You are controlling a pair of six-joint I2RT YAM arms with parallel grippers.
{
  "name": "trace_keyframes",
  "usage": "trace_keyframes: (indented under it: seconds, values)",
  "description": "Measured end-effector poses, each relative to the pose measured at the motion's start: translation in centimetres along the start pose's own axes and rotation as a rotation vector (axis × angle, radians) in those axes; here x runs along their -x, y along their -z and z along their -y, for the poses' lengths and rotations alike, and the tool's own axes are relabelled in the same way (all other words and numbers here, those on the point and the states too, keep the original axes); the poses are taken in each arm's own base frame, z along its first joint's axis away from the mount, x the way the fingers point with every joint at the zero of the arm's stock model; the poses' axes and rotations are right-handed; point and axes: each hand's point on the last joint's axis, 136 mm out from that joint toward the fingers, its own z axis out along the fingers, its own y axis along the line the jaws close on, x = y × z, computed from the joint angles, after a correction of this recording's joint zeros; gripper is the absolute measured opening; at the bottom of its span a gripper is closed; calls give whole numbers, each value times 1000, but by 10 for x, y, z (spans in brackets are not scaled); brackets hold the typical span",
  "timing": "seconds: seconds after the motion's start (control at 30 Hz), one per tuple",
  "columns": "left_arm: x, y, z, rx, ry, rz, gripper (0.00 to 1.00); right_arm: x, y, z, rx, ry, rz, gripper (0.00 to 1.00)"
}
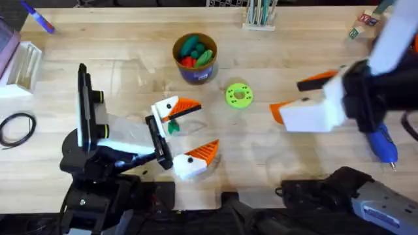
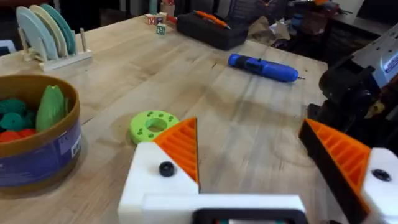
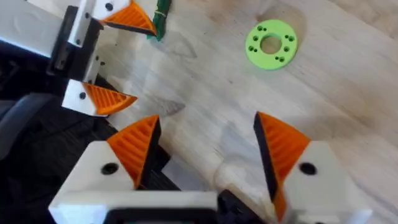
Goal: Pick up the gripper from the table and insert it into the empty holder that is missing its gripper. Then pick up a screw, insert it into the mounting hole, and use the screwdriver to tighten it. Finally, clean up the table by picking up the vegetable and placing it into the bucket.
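Right gripper (image 1: 297, 98), raised close under the camera, jaws spread, empty. Left gripper (image 1: 186, 130) spread too, one green vegetable (image 1: 173, 127) on the table below it. Beyond, one bucket (image 1: 194, 72) holds toy vegetables; one blue screwdriver (image 1: 382, 145).

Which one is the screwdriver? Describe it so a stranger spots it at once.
Go to the right side of the wooden table, by the right arm's base. The screwdriver lies flat there, partly under that arm. It is bright blue and pen-shaped with a thin metal tip, unlike the round lime-green disc to its left.
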Motion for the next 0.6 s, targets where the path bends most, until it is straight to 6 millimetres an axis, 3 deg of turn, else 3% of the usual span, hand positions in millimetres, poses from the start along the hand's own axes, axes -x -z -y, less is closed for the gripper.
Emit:
trace_keyframes:
  seconds: [0.13, 0.2, 0.27, 0.37, 0.4, 0.6]
  values:
    - [0, 0, 0, 0, 0, 0, 977, -17, 9, -1, 11, -15, 33, 883]
    - [0, 0, 0, 0, 1, 0, 861, -24, 9, -2, 17, -18, 29, 884]
    - [0, 0, 0, 0, 0, 0, 597, -25, 8, -2, 20, -21, 24, 885]
    - [0, 0, 0, 0, 0, 0, 100, -25, 6, -2, 23, -22, 22, 885]
    - [0, 0, 0, 0, -4, 0, 34, -23, 6, -2, 22, -20, 29, 885]
    - [0, 0, 0, 0, -3, 0, 5, -20, 6, 17, -85, -24, 43, 885]
